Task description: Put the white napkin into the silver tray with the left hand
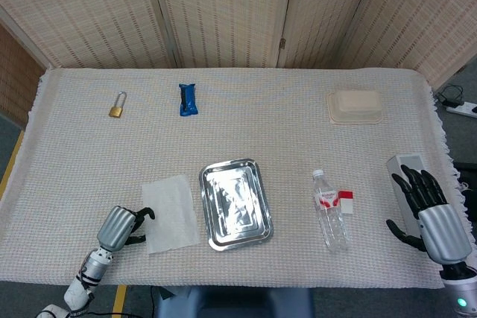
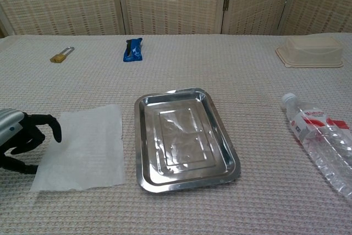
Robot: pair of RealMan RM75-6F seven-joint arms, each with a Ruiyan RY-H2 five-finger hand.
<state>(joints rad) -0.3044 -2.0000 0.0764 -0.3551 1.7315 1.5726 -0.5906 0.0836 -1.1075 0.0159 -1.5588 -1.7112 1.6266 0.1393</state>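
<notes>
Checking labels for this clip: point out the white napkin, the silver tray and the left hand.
white napkin point(image 2: 82, 147), chest view, middle of the sheet.
silver tray point(image 2: 181, 138), chest view, bare floor.
left hand point(image 1: 121, 226), head view, back of the hand.

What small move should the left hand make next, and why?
Probably close the fingers on the near left edge of the white napkin to pinch it. The left hand sits at that edge with fingertips at the paper, but nothing is gripped or lifted yet. The napkin lies flat just left of the silver tray, so a pinch should come before any carry.
</notes>
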